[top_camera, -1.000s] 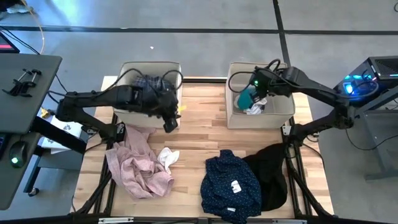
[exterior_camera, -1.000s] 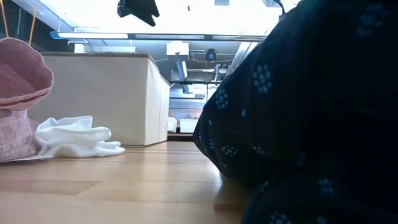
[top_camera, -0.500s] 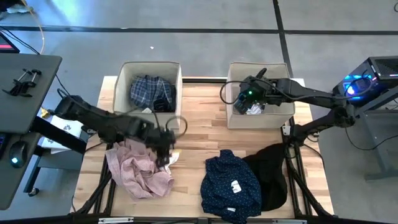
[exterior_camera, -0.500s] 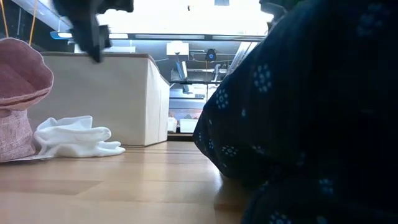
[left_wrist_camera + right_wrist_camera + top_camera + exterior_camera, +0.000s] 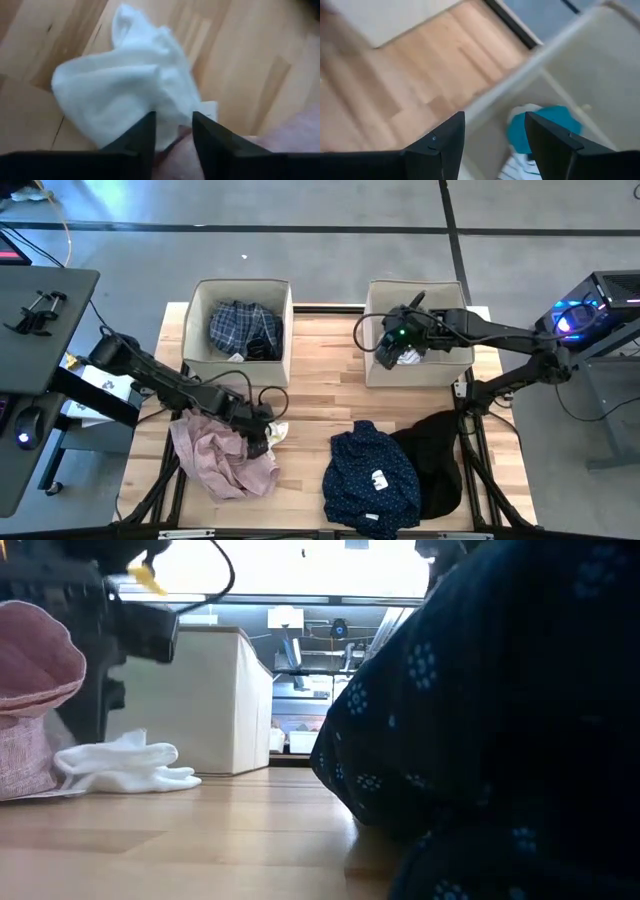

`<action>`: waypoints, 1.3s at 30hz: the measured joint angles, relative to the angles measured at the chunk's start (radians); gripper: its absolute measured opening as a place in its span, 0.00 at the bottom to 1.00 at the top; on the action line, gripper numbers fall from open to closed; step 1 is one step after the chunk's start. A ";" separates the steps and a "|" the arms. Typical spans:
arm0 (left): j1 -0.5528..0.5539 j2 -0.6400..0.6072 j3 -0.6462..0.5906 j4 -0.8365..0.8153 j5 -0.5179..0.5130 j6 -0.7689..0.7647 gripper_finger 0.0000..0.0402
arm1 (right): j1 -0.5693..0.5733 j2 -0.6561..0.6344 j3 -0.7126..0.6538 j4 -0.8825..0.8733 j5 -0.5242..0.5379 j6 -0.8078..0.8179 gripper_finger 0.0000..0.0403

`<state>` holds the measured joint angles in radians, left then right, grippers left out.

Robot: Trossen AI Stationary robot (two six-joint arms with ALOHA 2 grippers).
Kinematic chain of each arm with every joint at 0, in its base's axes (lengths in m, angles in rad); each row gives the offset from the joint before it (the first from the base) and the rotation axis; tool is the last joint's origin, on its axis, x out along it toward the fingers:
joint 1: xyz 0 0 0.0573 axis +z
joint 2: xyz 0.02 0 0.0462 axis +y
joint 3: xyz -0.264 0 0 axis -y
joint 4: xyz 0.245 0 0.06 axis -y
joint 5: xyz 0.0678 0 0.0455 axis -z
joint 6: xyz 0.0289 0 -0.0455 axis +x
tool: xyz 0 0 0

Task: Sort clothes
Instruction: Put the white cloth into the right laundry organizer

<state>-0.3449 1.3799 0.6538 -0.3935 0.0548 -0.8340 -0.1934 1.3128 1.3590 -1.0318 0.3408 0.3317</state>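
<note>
My left gripper (image 5: pixel 262 438) is open and low over the white sock (image 5: pixel 276 432), which lies on the table beside the pale pink shirt (image 5: pixel 225 455). In the left wrist view its gripper (image 5: pixel 174 131) stands at the edge of the sock (image 5: pixel 125 95). My right gripper (image 5: pixel 385 346) is open and empty over the left wall of the right beige box (image 5: pixel 455 365). The teal piece (image 5: pixel 540 127) and white socks (image 5: pixel 520 167) lie in that box. The blue plaid shirt (image 5: pixel 243 327) lies in the left box (image 5: pixel 200 330). The navy dotted shirt (image 5: pixel 372 477) and black garment (image 5: pixel 440 455) lie near the front. My left gripper comes at the white sock from above, pointing down, at the sock's edge (image 5: pixel 165 112) next to the pink shirt. Its fingers (image 5: pixel 145 130) are open. I cannot tell whether they touch the sock, which lies flat on the table.
In the low view the navy dotted shirt (image 5: pixel 480 720) fills the right side and hides the right box. The left box (image 5: pixel 200 700) stands behind the sock (image 5: pixel 125 765). Bare wood shows between the two boxes and in front of them (image 5: pixel 330 380).
My left gripper has gone from the left box toward the table's near edge and down to the white sock. My right gripper has shifted a little toward the table's left, from over the middle of the right box to its left wall.
</note>
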 joint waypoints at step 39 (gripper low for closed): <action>0.320 0.024 0.752 -0.012 -0.127 0.778 0.00 | 0.217 0.102 0.001 0.563 -0.281 -0.210 0.48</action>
<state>-0.0246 1.4040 1.4059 -0.4058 -0.0721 -0.0558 0.0235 1.4151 1.3598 -0.4691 0.0599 0.1214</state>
